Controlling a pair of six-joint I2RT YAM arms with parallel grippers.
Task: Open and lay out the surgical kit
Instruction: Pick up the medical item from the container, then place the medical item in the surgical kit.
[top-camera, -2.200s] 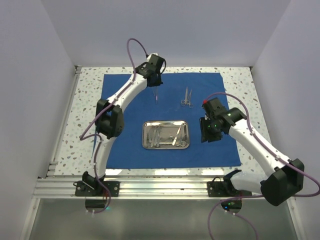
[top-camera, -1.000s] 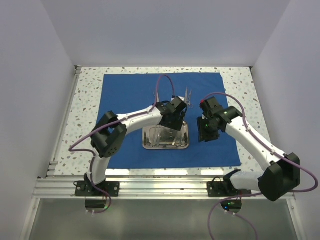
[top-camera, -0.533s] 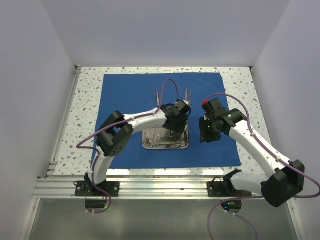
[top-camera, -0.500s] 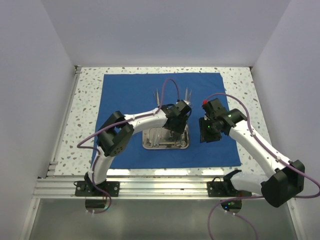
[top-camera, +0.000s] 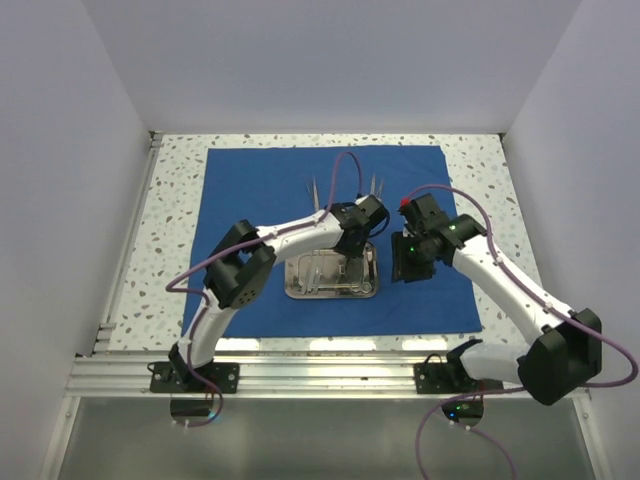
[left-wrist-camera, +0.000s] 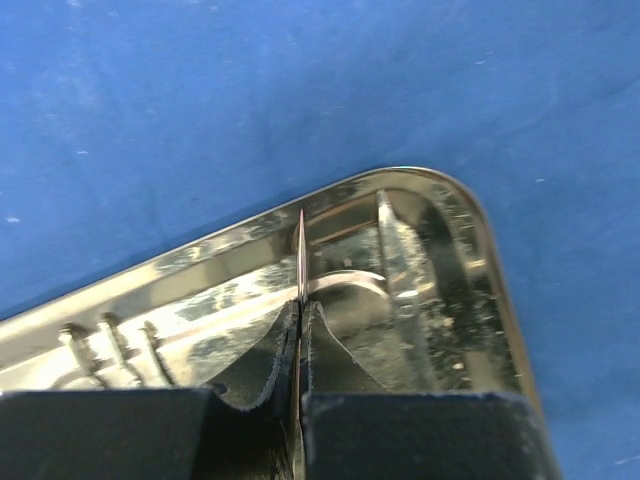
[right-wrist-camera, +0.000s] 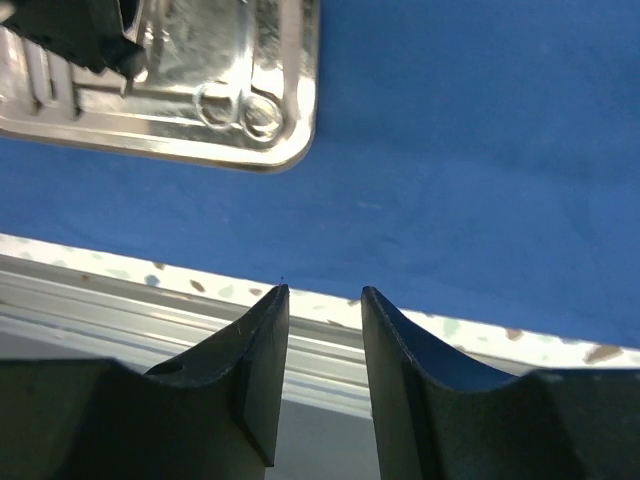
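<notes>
The royal-blue cloth (top-camera: 260, 190) lies spread flat on the table. The steel tray (top-camera: 296, 288) sits on it near the front, with several silver instruments inside. Tweezers (top-camera: 313, 190) and scissor-like forceps (top-camera: 375, 185) lie on the cloth behind the tray. My left gripper (top-camera: 352, 245) is over the tray's far right corner. In the left wrist view it (left-wrist-camera: 300, 305) is shut on a thin silver instrument (left-wrist-camera: 301, 250) that sticks out past the fingertips above the tray (left-wrist-camera: 430, 185). My right gripper (top-camera: 403, 265) is open and empty (right-wrist-camera: 325, 292) above the cloth (right-wrist-camera: 480, 150), right of the tray (right-wrist-camera: 300, 130).
Speckled tabletop (top-camera: 175, 200) borders the cloth on all sides. An aluminium rail (top-camera: 320, 372) runs along the near edge. Ringed forceps (right-wrist-camera: 235, 105) lie in the tray's near right corner. White walls enclose the table left, right and behind.
My left arm has swung from the back of the cloth, where the tweezers now lie, to the tray's far right corner. The right arm has barely moved.
</notes>
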